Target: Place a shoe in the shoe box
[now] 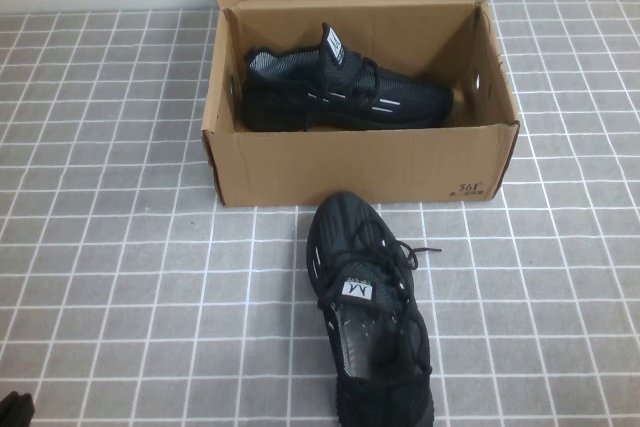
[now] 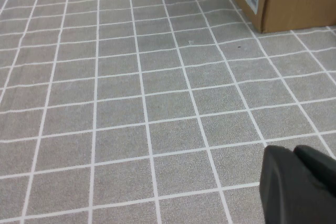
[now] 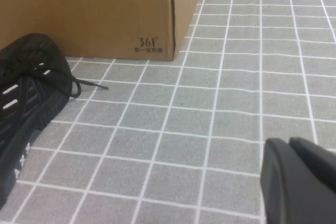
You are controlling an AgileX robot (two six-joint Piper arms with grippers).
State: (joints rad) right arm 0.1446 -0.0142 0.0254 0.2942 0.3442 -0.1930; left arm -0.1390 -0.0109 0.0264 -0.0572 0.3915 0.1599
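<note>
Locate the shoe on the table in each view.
High view: shoe at bottom centre, toe toward the shoe box.
Left wrist view: not in it; only a box corner shows.
Right wrist view: at the left edge, beside the box.
Shared landmark: the shoe box.

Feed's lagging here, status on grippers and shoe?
Left gripper shut, parked over bare tiles. Right gripper shut, beside the shoe, empty. Shoe on table before the shoe box; pair-mate already inside. Nothing blocking.
</note>
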